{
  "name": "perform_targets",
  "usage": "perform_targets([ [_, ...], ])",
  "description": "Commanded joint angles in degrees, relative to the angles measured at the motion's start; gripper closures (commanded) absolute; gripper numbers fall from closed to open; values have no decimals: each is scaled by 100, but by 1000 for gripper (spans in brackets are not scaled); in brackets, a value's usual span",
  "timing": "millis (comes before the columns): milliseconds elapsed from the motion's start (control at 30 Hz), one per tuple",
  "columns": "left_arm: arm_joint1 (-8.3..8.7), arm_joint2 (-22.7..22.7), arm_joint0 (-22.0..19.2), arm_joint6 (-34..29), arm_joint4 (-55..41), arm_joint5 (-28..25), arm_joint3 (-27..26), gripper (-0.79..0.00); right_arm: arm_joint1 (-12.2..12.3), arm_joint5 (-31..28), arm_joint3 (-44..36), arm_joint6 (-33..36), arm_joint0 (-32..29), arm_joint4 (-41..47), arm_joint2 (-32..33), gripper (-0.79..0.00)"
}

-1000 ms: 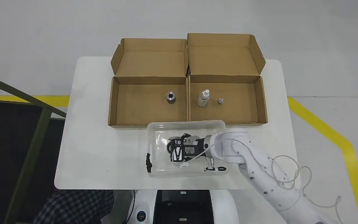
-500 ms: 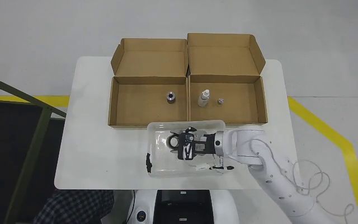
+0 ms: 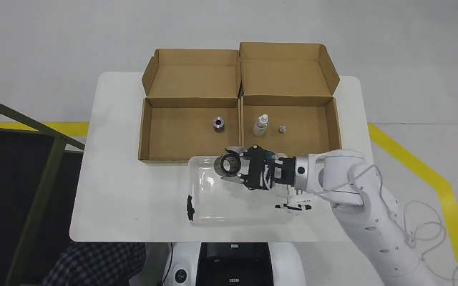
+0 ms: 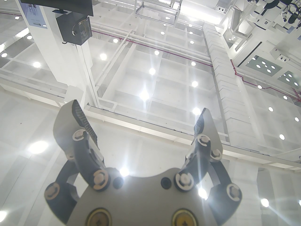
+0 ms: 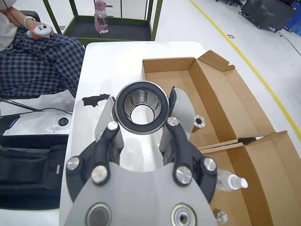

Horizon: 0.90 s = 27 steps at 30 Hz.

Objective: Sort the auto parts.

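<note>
My right gripper point(image 5: 142, 99) is shut on a hollow metal sleeve point(image 5: 142, 108) with a black rim, its bore facing the camera. From above, the sleeve point(image 3: 230, 164) and the right gripper point(image 3: 242, 169) hang over the far edge of the clear plastic tray point(image 3: 193, 187), just short of the left cardboard box point(image 3: 147, 136). That box holds one short metal cylinder point(image 3: 217, 124). In the right box point(image 3: 335, 136) stand a white spray bottle point(image 3: 261, 125) and a small metal part point(image 3: 283, 129). My left gripper point(image 4: 141, 116) is open, empty, and aimed at the ceiling.
A small black piece lies on the tray's left edge point(image 3: 189, 207). A scrap of black tape point(image 5: 95, 99) sticks to the white table point(image 3: 114, 179). A green cart point(image 3: 28, 179) stands off the table's left side.
The right gripper has risen out of the clear tray with the metal sleeve and moved toward the boxes. The sleeve now points down at the table.
</note>
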Motion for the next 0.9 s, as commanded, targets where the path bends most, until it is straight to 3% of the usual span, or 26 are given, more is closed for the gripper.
perform_targets([
  [0, 0, 0, 0, 0, 0, 0, 0, -785, 15, 13, -37, 0, -3, 79, 64, 0],
  [567, 0, 0, 0, 0, 0, 0, 0, -785, 101, 56, 80, 17, 108, 453, 212, 0],
  [867, 0, 0, 0, 0, 0, 0, 0, -785, 64, 287, 399, 74, 400, 321, -130, 0],
])
